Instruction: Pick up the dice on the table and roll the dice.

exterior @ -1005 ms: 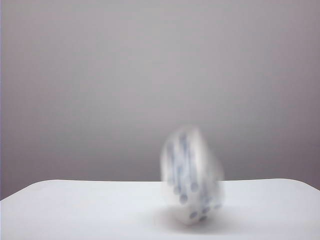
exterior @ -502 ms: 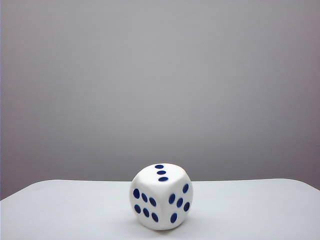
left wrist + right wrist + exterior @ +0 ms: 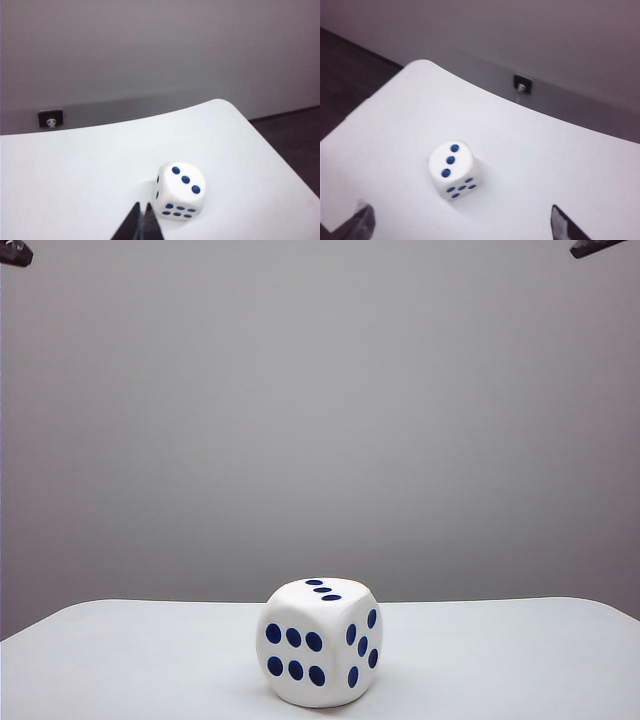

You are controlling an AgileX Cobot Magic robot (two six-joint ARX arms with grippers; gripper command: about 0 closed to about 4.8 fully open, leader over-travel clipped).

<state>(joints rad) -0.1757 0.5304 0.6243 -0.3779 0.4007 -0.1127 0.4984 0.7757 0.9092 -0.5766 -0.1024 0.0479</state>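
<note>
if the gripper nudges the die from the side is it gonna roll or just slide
The die probably tumbles: its corners are rounded. Sitting flat, three up, on the table, it might first slide. It looks matte, so likely grippy.

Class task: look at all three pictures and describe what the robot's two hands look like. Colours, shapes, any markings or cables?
Little shows. The left hand has dark, thin fingers tapering to points, set close together. The right hand has dark fingers with lighter, greyish inner faces, standing far apart. From the exterior view, only dark tips peek in at the top corners. No cables or markings are visible.
</note>
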